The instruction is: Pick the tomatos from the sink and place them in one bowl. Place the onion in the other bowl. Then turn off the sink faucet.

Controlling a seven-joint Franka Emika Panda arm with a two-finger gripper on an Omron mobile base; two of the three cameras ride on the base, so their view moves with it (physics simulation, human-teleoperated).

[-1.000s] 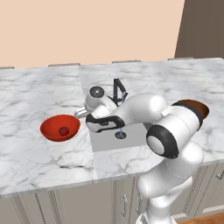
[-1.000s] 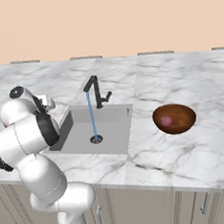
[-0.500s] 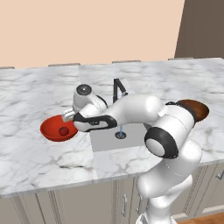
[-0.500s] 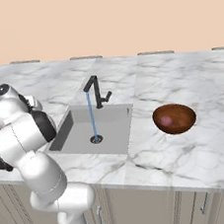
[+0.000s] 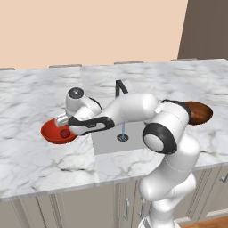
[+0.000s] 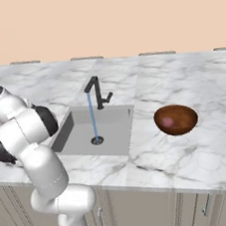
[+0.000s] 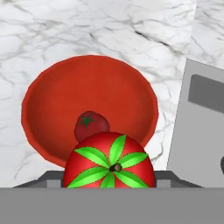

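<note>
Setting: white marble counter (image 6: 181, 76) with grey veining, running along a peach wall, cabinet fronts below its near edge.
Sink: grey rectangular recessed basin (image 6: 111, 125) with a round dark drain (image 6: 97, 140), set in the counter between the two bowls.
Faucet: slim black faucet (image 6: 98, 91) with an upright post and angled spout at the far edge of the basin; a thin blue stream of water (image 6: 92, 117) falls from the spout to the drain.
Red bowl: wide shallow bright red-orange bowl (image 7: 52, 92) on the counter just left of the basin; in the left base view it shows at (image 5: 50, 132), partly behind the hand.
Darker tomato: small dark red ball with a green star top (image 7: 90, 124) lying inside the red-orange bowl, near its middle.
Bright tomato: round bright red ball with a leafy green top (image 7: 109, 166), pinched between the fingers and held above the near part of the red-orange bowl, over the darker tomato.
Gripper: two-finger claw (image 7: 109, 177) pressed in on the bright tomato, its tips mostly hidden behind the fruit; the arm reaches left across the basin.
Brown bowl: glossy dark brown bowl with a reddish-brown inside (image 6: 183, 114) on the counter right of the basin, well apart from the red-orange bowl.
Onion: small round pinkish-purple ball (image 6: 168, 121) resting inside the brown bowl.
</note>
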